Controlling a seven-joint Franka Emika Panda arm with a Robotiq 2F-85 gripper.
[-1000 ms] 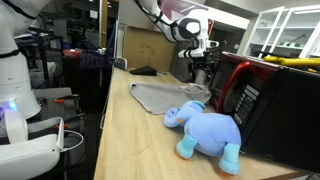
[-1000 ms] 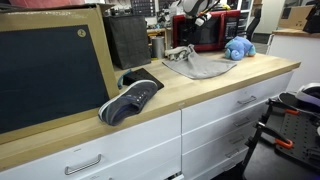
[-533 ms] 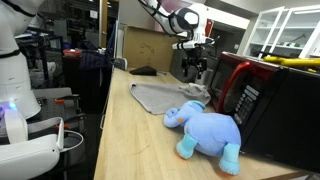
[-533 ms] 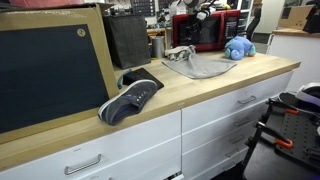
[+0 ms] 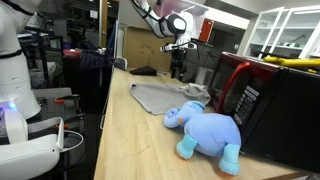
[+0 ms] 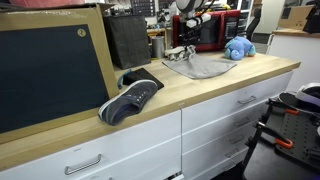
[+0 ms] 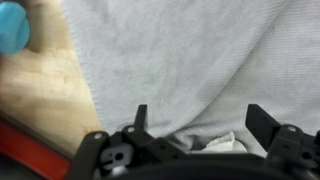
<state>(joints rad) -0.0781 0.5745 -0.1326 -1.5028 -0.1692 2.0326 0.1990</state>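
Observation:
My gripper (image 5: 180, 68) hangs open over the far end of a crumpled grey cloth (image 5: 160, 97) that lies on the wooden counter (image 5: 130, 140). In the wrist view the cloth (image 7: 190, 60) fills most of the picture. My gripper (image 7: 200, 122) has its two dark fingers (image 7: 262, 120) spread wide, with only cloth and a pale fold below them. A blue plush elephant (image 5: 205, 130) lies beside the cloth's near end, and its blue edge (image 7: 12, 25) shows at the top left of the wrist view. In both exterior views nothing is held.
A red and black microwave (image 5: 255, 95) stands along the counter beside the plush and cloth. In an exterior view a dark sneaker (image 6: 130, 98) lies near the counter's front edge, next to a large box with a dark panel. Drawers (image 6: 230, 110) sit below.
My arm has swung away from the microwave toward the far end of the cloth, staying above it. The jaws have stayed open. Cloth, plush and shoe have not moved.

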